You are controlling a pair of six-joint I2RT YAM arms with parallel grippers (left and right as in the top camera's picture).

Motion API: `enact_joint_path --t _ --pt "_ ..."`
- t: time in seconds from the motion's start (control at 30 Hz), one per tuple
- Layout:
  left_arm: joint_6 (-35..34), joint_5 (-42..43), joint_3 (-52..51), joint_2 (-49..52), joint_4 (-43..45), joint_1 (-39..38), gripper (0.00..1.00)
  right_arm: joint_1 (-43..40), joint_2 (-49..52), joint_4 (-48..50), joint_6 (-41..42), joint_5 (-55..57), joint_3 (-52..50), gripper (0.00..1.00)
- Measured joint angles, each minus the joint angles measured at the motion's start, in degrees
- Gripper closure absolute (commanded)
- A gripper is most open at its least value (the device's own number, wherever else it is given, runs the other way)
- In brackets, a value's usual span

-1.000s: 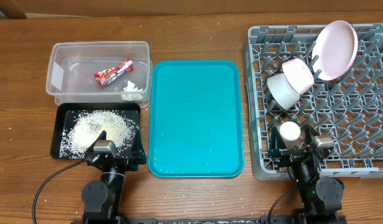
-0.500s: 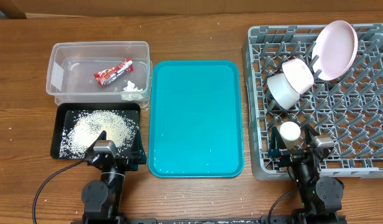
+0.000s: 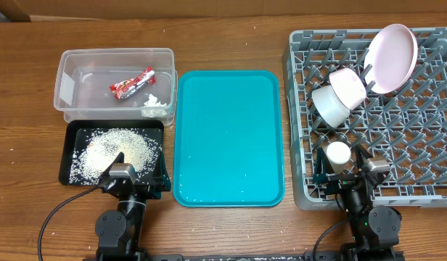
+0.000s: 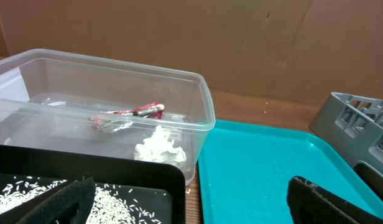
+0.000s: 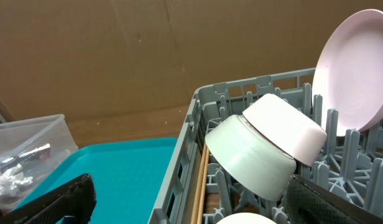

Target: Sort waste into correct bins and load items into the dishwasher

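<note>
Black-fingered left gripper (image 4: 191, 202) and right gripper (image 5: 194, 202) both gape wide, empty.

Glossy clear plastic tub (image 3: 62, 87), matt grey plastic rack (image 3: 419, 156), wood-grain table (image 3: 223, 32).

One clear tub (image 3: 115, 59), one black tray (image 3: 69, 154) and one teal tray (image 3: 227, 138). One grey rack (image 3: 419, 174) by the right edge, holding one plate (image 3: 392, 58), one cup (image 3: 338, 154) and what look like two bowls (image 3: 329, 106), one white, one pinkish. One red wrapper (image 3: 133, 83) and one tissue (image 3: 155, 101). The rice grains (image 3: 115, 148) are past counting. Wooden chopsticks (image 5: 203, 186) show in the rack; whether one or two, I cannot tell.
</note>
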Motion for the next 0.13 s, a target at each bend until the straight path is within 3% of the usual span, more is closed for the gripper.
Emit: enact_joint_path --t 0.13 --pt "0.0 0.0 0.0 0.0 0.0 0.0 0.00 0.0 0.0 0.0 0.0 0.0 0.0 0.00"
